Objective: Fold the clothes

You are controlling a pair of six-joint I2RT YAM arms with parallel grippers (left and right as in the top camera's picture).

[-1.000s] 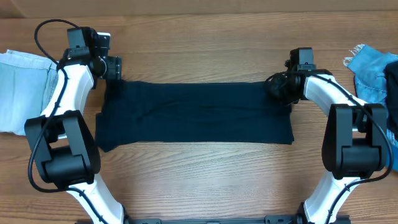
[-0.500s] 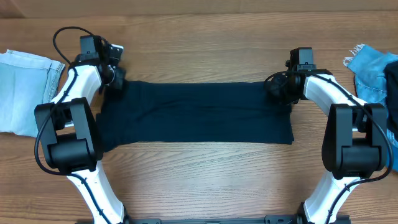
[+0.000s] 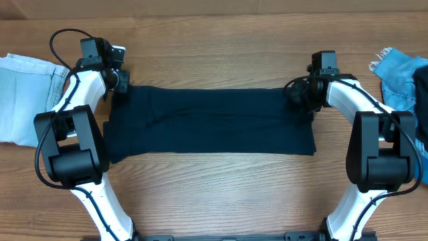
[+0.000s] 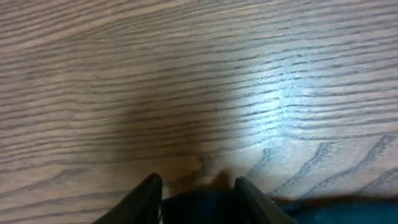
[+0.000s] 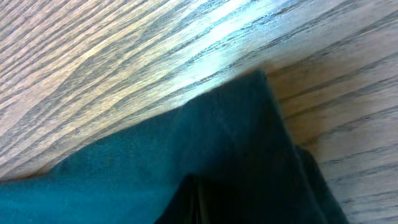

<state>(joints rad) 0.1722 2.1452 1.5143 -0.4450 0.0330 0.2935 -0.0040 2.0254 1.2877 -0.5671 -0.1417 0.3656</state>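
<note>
The dark navy garment (image 3: 210, 120) lies flat as a wide rectangle across the middle of the table. My left gripper (image 3: 120, 82) is at its far left corner. In the left wrist view its fingers (image 4: 198, 193) stand apart with dark cloth (image 4: 199, 208) between them. My right gripper (image 3: 297, 94) is at the far right corner. In the right wrist view its fingers (image 5: 199, 199) are closed on the navy fabric (image 5: 124, 168), which is bunched around them. A pale blue denim piece (image 3: 20, 100) lies at the left edge. A brighter blue denim piece (image 3: 400, 73) lies at the right edge.
The wooden table (image 3: 214, 47) shows bare behind the garment and in front of it. A dark cloth (image 3: 421, 87) lies on the brighter denim at the right edge. Both arm bases stand at the near edge.
My left gripper moved from just beyond the far left corner down onto it, then back a little to the left. The right gripper and the garment's right side stayed still.
</note>
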